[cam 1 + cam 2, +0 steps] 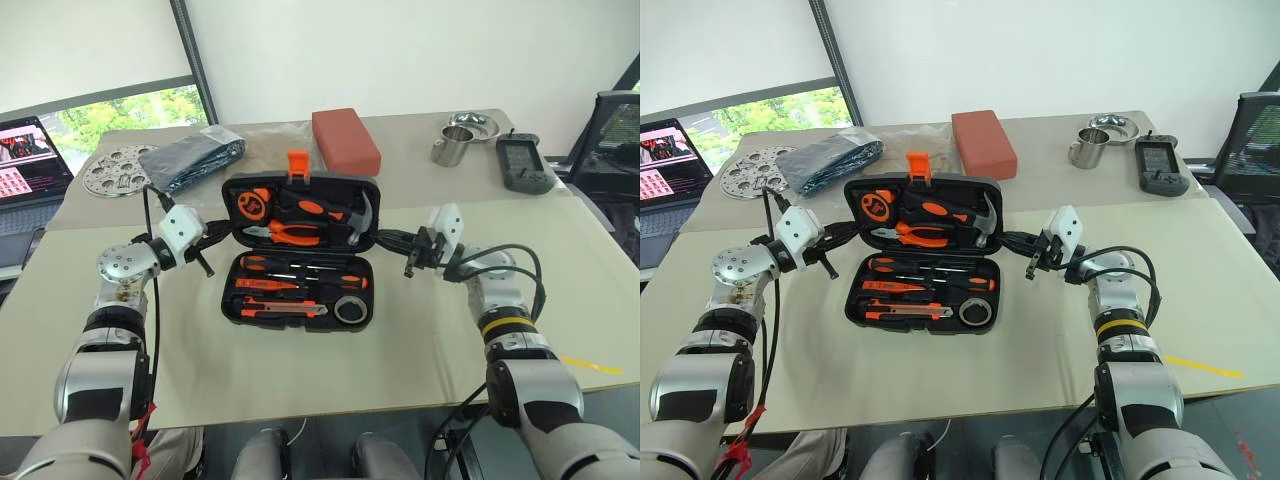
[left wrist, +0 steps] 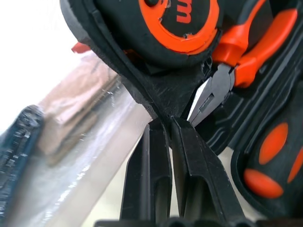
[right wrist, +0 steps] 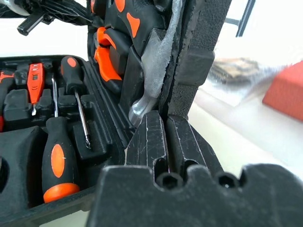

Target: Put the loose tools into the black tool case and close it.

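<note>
The black tool case (image 1: 322, 183) lies open mid-table, its lid tilted up with the orange latch (image 1: 297, 163) on top. Orange-and-black screwdrivers (image 1: 300, 266), a utility knife (image 1: 285, 309) and a grey tape roll (image 1: 352, 309) sit in the base slots. Pliers (image 1: 293, 234), a hammer and a tape measure sit in the lid. My left gripper (image 1: 224, 239) is shut on the lid's left edge, as the left wrist view shows with both fingers (image 2: 151, 156) pinching the rim. At the lid's right edge my right gripper (image 1: 384, 238) is shut, its fingers (image 3: 149, 137) clamped on the rim beside the hammer head.
Behind the case lie a red-orange block (image 1: 345, 140), a dark plastic bag (image 1: 195, 158) and a perforated metal disc (image 1: 118, 168). A steel cup (image 1: 450, 148), a steel bowl (image 1: 472, 124) and a dark handheld device (image 1: 524, 163) stand back right. A laptop (image 1: 30, 165) is far left.
</note>
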